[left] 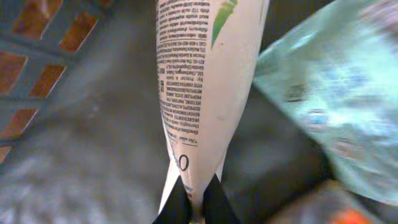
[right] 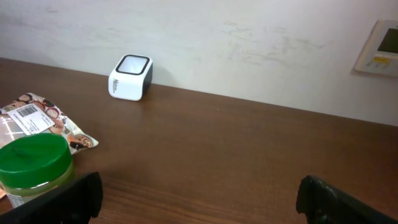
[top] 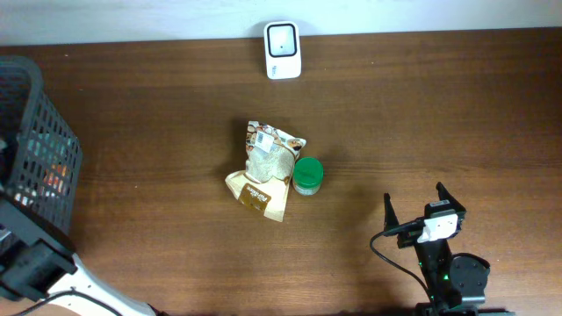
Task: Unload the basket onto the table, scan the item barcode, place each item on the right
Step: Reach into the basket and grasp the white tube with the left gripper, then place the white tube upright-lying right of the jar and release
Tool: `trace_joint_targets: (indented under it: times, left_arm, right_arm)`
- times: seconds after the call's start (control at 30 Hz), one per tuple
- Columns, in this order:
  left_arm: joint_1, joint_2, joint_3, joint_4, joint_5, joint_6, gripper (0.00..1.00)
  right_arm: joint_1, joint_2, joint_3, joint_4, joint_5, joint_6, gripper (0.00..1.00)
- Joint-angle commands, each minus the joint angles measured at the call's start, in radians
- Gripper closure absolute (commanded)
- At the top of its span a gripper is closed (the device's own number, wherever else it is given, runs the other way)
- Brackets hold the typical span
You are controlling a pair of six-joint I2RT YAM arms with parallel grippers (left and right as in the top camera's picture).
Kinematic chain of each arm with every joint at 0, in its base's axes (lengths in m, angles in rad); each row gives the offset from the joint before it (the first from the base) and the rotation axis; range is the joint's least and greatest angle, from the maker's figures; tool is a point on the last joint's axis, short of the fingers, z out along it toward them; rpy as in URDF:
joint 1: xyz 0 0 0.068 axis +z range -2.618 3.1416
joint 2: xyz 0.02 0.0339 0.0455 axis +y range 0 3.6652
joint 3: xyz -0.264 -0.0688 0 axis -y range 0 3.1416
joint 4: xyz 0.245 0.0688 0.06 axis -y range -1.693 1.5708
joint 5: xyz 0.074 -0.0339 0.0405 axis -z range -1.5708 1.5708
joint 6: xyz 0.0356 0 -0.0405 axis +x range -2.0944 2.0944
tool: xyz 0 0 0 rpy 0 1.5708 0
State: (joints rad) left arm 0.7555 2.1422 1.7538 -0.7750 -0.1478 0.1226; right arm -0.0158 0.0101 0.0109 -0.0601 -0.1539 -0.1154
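Note:
In the left wrist view, my left gripper (left: 194, 200) is shut on the flat crimped end of a white tube (left: 205, 93) with fine black print and a green mark. The tube points away from the camera inside the dark basket (left: 37, 50). The white scanner (top: 283, 50) stands at the table's back edge and shows in the right wrist view as the scanner (right: 130, 77). My right gripper (top: 413, 195) hovers open over bare wood at the front right, holding nothing, and its dark fingertips (right: 74, 196) frame the bottom of the right wrist view.
The dark mesh basket (top: 35, 132) sits at the table's left edge, with a pale teal pouch (left: 329, 93) lying beside the tube inside it. A snack bag (top: 263, 167) and a green-lidded jar (top: 307, 175) lie mid-table.

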Motion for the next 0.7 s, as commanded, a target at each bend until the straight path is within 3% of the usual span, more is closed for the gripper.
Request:
trace_joint_targets:
  times: [0.0, 0.2, 0.3, 0.37, 0.6, 0.67]
  left_arm:
    - [-0.006, -0.22, 0.056, 0.01, 0.078, -0.036, 1.0]
    - [-0.051, -0.555, 0.056, 0.056, 0.081, -0.067, 1.0]
    - [-0.183, -0.722, 0.055, 0.022, 0.082, -0.071, 1.0]
    - [-0.341, -0.767, 0.055, -0.03, 0.081, -0.071, 1.0]
    - [-0.942, -0.61, -0.05, -0.099, 0.071, -0.18, 1.0]
    - [-1.028, -0.534, -0.056, -0.1, 0.07, -0.206, 1.0]
  right_arm:
    - [0.009, -0.006, -0.005, -0.006, 0.008, 0.0, 0.02]
    - [0.009, -0.006, -0.005, -0.005, 0.009, 0.001, 0.02]
    - [0.009, -0.007, -0.005, -0.006, 0.009, 0.001, 0.02]
    - [0.009, -0.006, -0.005, -0.006, 0.009, 0.0, 0.02]
    - [0.009, -0.006, -0.005, -0.005, 0.009, 0.001, 0.02]
    - [0.009, -0.007, -0.005, -0.005, 0.009, 0.001, 0.02]
